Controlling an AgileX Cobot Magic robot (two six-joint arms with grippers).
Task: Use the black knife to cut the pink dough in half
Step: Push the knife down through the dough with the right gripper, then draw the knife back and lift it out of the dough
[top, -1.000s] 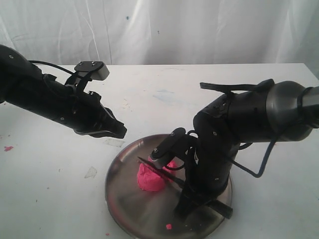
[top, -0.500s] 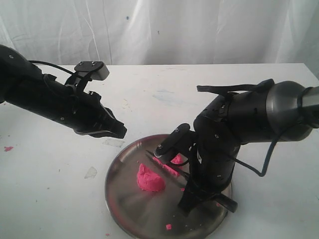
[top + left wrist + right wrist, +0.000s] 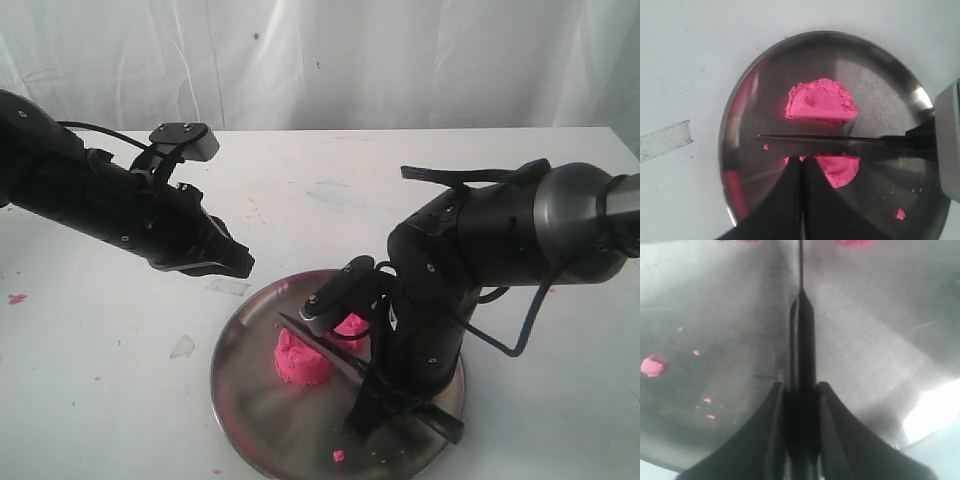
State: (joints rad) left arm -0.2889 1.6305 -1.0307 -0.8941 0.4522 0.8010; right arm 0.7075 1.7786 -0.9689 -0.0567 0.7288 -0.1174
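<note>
The pink dough lies in two half-round pieces on a steel plate (image 3: 232, 345): one piece (image 3: 303, 362) toward the plate's middle, the other (image 3: 351, 325) behind the blade. In the left wrist view the halves (image 3: 822, 100) (image 3: 841, 168) lie on either side of the black knife (image 3: 840, 144). My right gripper (image 3: 372, 385) is shut on the knife's handle (image 3: 802, 340), and the blade (image 3: 320, 342) runs low over the plate between the halves. My left gripper (image 3: 236, 263) hovers left of the plate, shut and empty, its tips (image 3: 802, 167) pressed together.
Small pink crumbs (image 3: 338, 456) (image 3: 652, 365) dot the plate (image 3: 740, 115). A strip of clear tape (image 3: 665, 140) and a scrap (image 3: 181, 347) lie on the white table left of the plate. A pink speck (image 3: 16, 298) sits at the far left edge.
The right gripper swung the knife away to the back right half a second ago, then brought it back against the near dough piece. The left arm has not moved.
</note>
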